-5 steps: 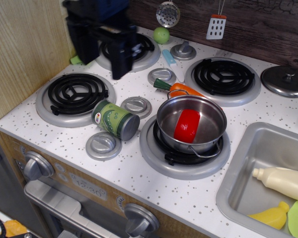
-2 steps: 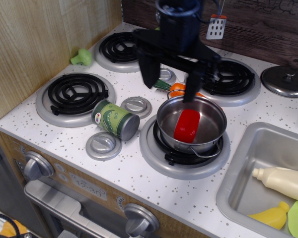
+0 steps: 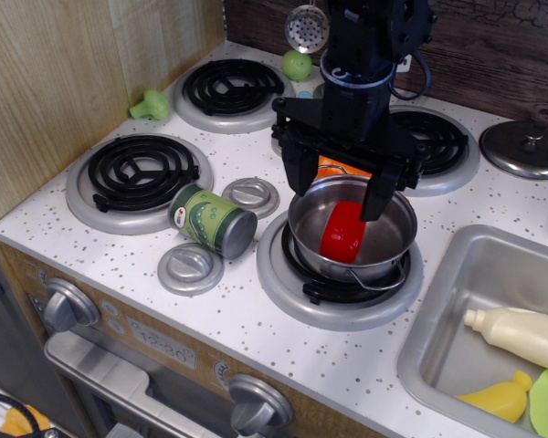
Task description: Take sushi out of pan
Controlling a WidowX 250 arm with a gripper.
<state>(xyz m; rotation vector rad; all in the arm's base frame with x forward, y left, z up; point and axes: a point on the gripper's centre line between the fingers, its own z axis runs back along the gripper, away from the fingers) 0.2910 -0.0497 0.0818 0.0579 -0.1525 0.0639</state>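
The sushi (image 3: 343, 233) is a glossy red oblong piece lying inside the pan (image 3: 393, 248), a shiny steel pot with a wire loop handle on the front right burner. My gripper (image 3: 336, 190) is open, hanging just above the pan's back rim, its two black fingers spread wide over the pan. The left finger (image 3: 297, 172) is over the pan's left rim, the right finger (image 3: 378, 193) is over the pan's inside. Neither finger touches the sushi.
An orange carrot (image 3: 333, 168) lies behind the pan, mostly hidden by the gripper. A green can (image 3: 212, 220) lies on its side left of the pan. A grey lid (image 3: 528, 148) sits at the back right. The sink (image 3: 457, 301) at right holds a bottle (image 3: 521, 333).
My gripper has swung from the back left burner across to the pan and come down lower over it, fingers open. The sushi and pan have not moved.
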